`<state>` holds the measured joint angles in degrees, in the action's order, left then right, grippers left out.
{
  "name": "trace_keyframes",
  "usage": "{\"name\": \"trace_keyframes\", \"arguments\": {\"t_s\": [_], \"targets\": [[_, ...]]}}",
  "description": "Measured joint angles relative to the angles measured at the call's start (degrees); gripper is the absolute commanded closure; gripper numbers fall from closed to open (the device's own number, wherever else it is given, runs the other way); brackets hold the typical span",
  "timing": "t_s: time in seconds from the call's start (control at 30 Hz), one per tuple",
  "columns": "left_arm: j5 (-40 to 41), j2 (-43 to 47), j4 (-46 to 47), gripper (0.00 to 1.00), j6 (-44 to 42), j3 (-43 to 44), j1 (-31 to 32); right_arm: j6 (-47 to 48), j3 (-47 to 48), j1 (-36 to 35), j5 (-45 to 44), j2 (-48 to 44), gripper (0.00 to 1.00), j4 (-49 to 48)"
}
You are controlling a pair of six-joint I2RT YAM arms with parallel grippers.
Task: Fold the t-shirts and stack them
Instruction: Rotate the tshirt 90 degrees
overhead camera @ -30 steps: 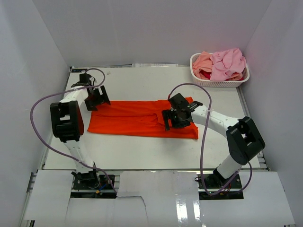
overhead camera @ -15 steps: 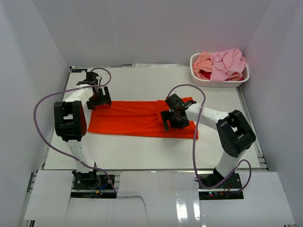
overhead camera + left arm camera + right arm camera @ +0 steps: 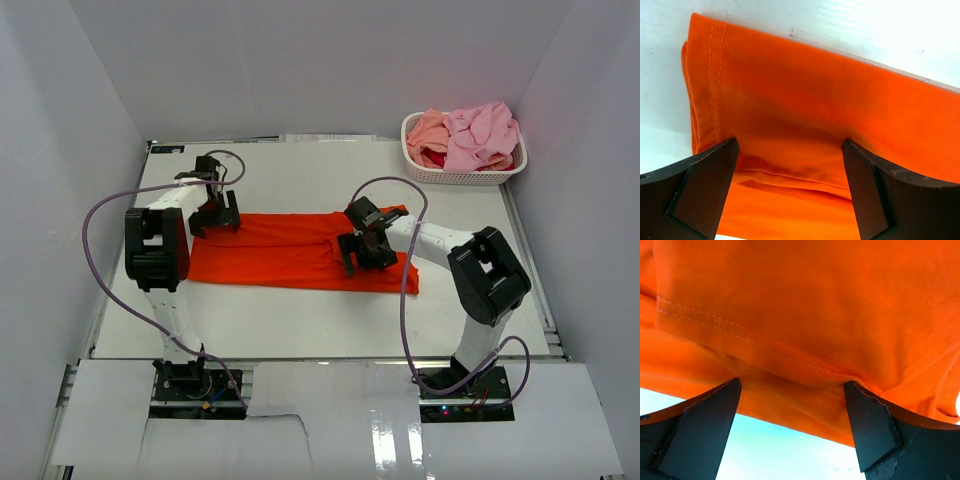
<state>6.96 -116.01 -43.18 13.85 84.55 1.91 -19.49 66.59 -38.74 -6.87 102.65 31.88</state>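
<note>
In the last second both arms have shifted a little while the cloth has stayed where it was. The left claw (image 3: 215, 211) has turned a little, almost on the spot, and it is now above the far left corner of the orange-red t-shirt (image 3: 285, 258). The right claw (image 3: 362, 245) has stayed almost in place, so it still stands over the right part of the same shirt. Both claws are released, with the jaws wide apart and no cloth gripped between them. In the left wrist view the dark fingers (image 3: 700, 190) stand on either side of the shirt's edge, close to a stitched hem (image 3: 715, 80). In the right wrist view the fingers (image 3: 697, 435) frame a folded, stitched edge in the same way. The shirt lies flat as a long band across the middle of the surface (image 3: 320, 325), already folded lengthwise as it seems. The other t-shirts (image 3: 470, 135), pink and peach, wait in the white basket (image 3: 465, 178) at the far right corner. I judge that the arms are placing themselves for the next grasp, probably to fold the band across its length; the stack is not yet begun.
</note>
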Motion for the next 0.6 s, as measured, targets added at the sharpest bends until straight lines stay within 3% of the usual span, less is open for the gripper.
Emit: {"name": "trace_keyframes", "arguments": {"t_s": [0.6], "targets": [[1.25,-0.22,-1.29,0.02,4.31,0.0,0.11,2.69,4.92,1.49,-0.87,4.24,0.1,1.7]]}}
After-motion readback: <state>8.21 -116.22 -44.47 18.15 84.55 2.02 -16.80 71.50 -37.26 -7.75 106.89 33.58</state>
